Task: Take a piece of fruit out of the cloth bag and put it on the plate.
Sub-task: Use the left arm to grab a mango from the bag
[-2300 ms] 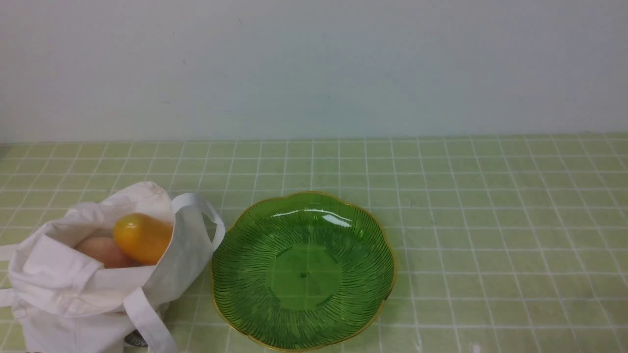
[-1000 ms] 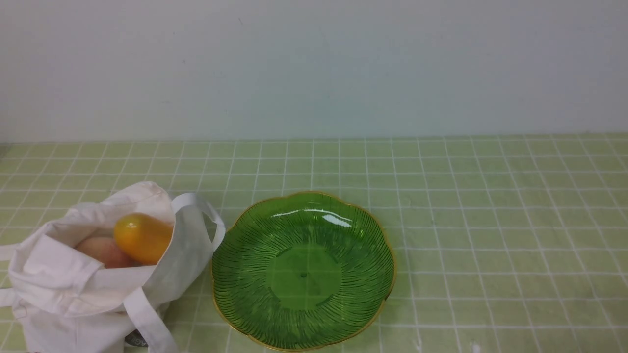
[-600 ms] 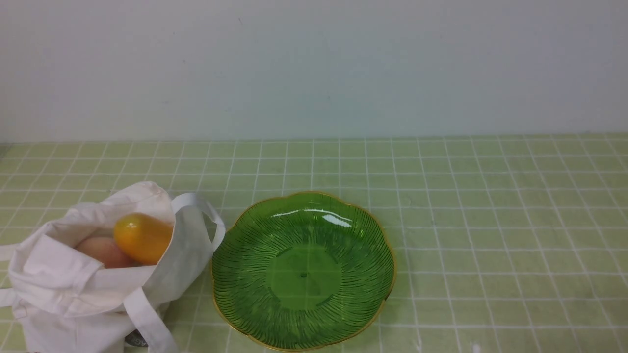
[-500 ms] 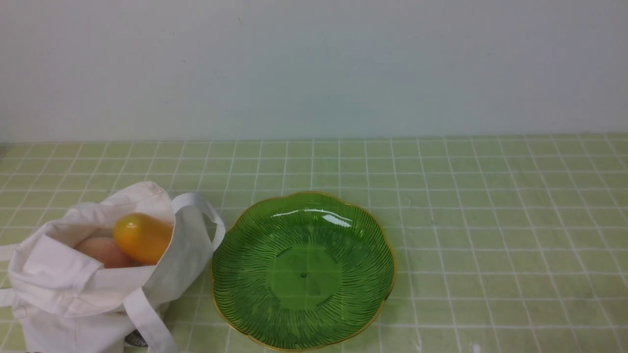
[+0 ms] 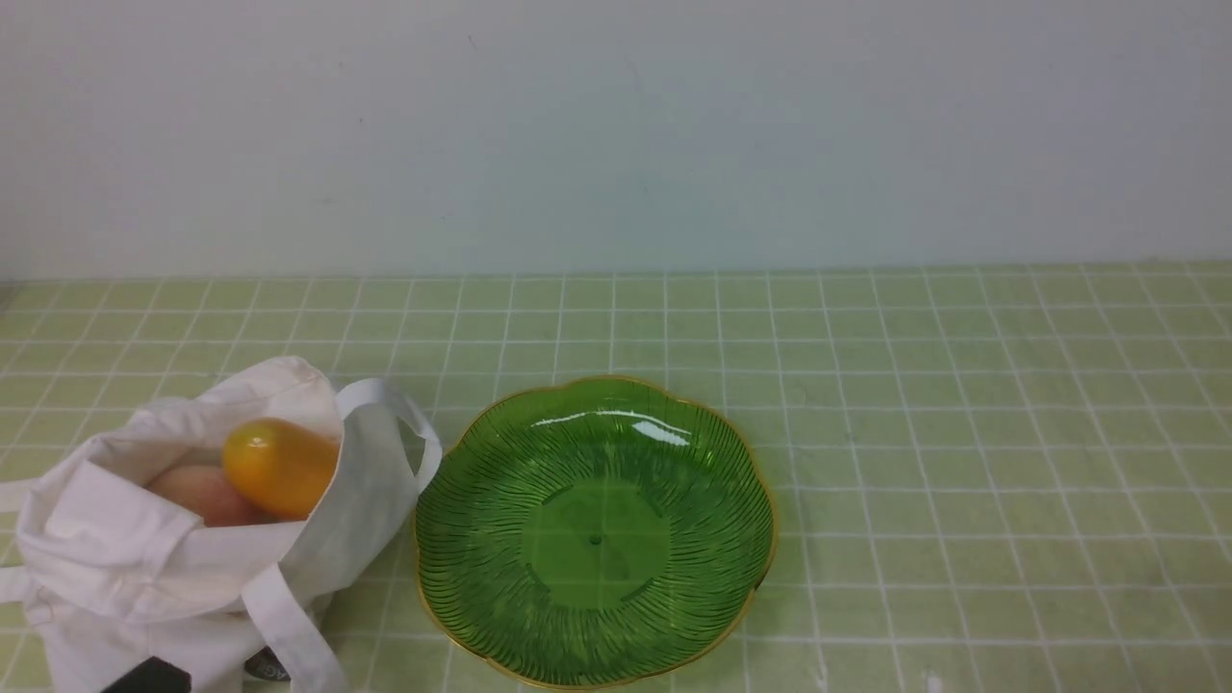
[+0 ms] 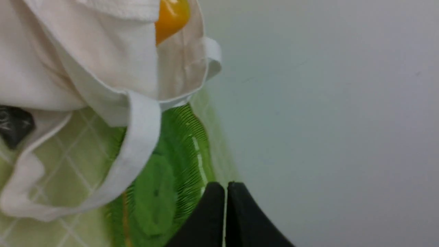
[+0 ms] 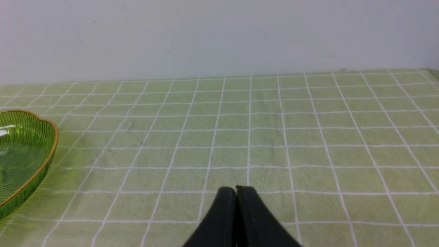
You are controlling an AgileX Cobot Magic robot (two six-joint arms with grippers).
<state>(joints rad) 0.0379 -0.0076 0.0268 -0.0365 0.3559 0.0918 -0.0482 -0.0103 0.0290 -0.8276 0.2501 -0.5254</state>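
Observation:
The cloth bag (image 5: 115, 549) slumps open at the near left of the table, its strap (image 5: 404, 414) close to the plate. A glossy yellow-orange piece of fruit (image 5: 279, 467) lies in the bag's mouth, half covered by fabric. The green plate (image 5: 597, 539) with a gold rim sits bare just right of the bag. In the left wrist view my left gripper (image 6: 225, 185) is shut and holds nothing, with the bag (image 6: 85, 51), fruit (image 6: 171, 15) and plate (image 6: 154, 199) ahead of it. My right gripper (image 7: 236, 188) is shut and bare above the cloth, right of the plate (image 7: 20, 151).
A pale pinkish round fruit (image 5: 197, 491) lies in the bag beside the yellow one. A dark part of my left arm (image 5: 149, 677) pokes in at the bottom edge in front of the bag. A green checked tablecloth (image 5: 962, 462) covers the table up to a white wall.
A dark part of my left arm has come into the front view at the bottom left, in front of the bag. The bag, the fruit and the plate have not moved.

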